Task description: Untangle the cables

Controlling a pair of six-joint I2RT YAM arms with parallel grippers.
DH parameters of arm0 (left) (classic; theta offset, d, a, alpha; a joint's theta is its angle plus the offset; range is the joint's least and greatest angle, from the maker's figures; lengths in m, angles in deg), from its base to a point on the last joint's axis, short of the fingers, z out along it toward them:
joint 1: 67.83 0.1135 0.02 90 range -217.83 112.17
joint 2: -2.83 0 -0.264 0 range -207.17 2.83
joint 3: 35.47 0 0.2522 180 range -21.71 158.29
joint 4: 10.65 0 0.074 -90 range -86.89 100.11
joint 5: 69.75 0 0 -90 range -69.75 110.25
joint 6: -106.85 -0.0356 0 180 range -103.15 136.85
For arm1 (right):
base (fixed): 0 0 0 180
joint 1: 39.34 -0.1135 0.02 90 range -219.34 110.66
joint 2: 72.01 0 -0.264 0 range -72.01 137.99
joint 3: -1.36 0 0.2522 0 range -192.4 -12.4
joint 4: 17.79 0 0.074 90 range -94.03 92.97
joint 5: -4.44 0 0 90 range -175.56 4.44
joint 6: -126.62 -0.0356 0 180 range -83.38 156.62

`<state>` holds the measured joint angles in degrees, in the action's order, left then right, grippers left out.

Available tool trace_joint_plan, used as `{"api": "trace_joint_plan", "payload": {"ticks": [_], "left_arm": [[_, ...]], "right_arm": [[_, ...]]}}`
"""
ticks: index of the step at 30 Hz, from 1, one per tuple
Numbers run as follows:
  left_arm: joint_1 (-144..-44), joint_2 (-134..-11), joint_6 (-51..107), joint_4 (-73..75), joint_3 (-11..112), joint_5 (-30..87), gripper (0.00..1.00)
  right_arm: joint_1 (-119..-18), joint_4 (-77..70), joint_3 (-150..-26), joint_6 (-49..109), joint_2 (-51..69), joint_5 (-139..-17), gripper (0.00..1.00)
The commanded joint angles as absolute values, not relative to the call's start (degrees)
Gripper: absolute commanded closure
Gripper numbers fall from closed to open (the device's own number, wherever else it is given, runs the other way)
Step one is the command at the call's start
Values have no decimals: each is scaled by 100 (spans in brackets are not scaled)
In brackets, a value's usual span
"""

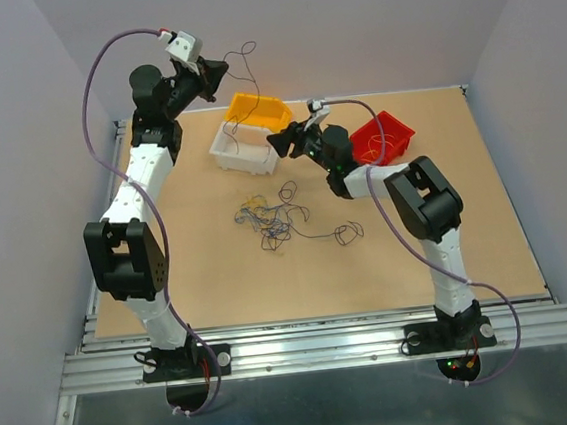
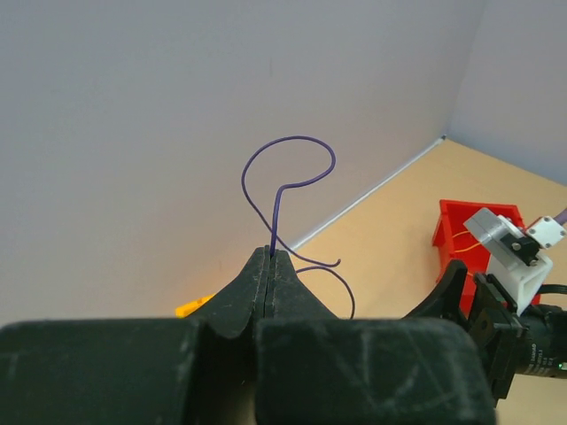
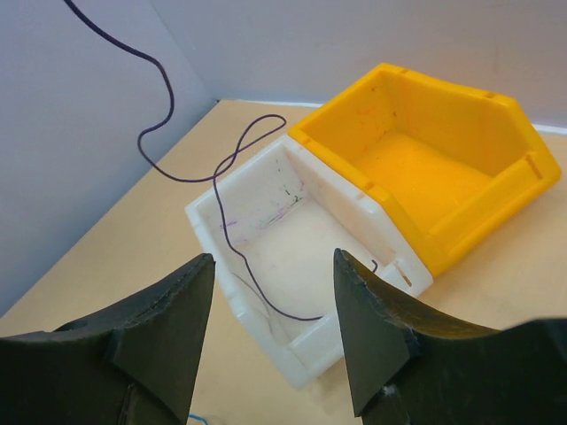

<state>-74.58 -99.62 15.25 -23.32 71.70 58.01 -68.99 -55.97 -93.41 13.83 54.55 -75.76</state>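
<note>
My left gripper (image 1: 212,77) is raised high at the back left, shut on one thin purple cable (image 2: 288,164). In the left wrist view the fingertips (image 2: 269,252) pinch it and it curls upward. The purple cable (image 3: 235,239) hangs down, and its lower end lies inside the white bin (image 3: 204,217). My right gripper (image 3: 273,257) is open, hovering just above the near corner of that bin with nothing between its fingers. A loose tangle of purple, yellow and dark cables (image 1: 274,218) lies on the table in front of the bins.
A yellow bin (image 1: 259,109) sits against the white bin (image 1: 237,152) at the back. A red bin (image 1: 382,138) with an orange strand in it stands behind the right arm. Walls enclose the table on three sides.
</note>
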Motion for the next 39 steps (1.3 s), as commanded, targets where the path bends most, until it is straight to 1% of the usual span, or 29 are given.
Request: {"api": "trace_joint_plan", "payload": {"ticks": [1,4,12,16,20,26,33,39], "left_arm": [[-7601,-9429,1527,-2747,7023,5953,100],[-7618,-9393,1597,-2800,6891,6006,100],[-7618,-9832,1650,-2809,6698,5971,100],[-7592,-10026,1378,-2809,6575,5822,100],[-7566,-10167,1106,-2774,6329,5752,100],[-7566,-10263,1070,-2747,5889,5778,100],[-7548,-10483,781,-2493,5696,5259,100],[-7557,-10641,130,-1527,5906,4636,100]], "right_arm": [[-6817,-6431,-8756,1289,4850,-7633,39],[-6782,-6634,-8290,1306,4568,-7660,39],[-6729,-7223,-7288,1157,3935,-7757,39],[-6703,-7644,-6760,1060,3575,-7730,39],[-6668,-7751,-6356,1077,3180,-7730,39],[-6650,-7786,-6065,1069,2898,-7941,40],[-6632,-7909,-5916,1007,2792,-7959,40],[-6615,-8041,-5758,946,2687,-7906,40]]}}
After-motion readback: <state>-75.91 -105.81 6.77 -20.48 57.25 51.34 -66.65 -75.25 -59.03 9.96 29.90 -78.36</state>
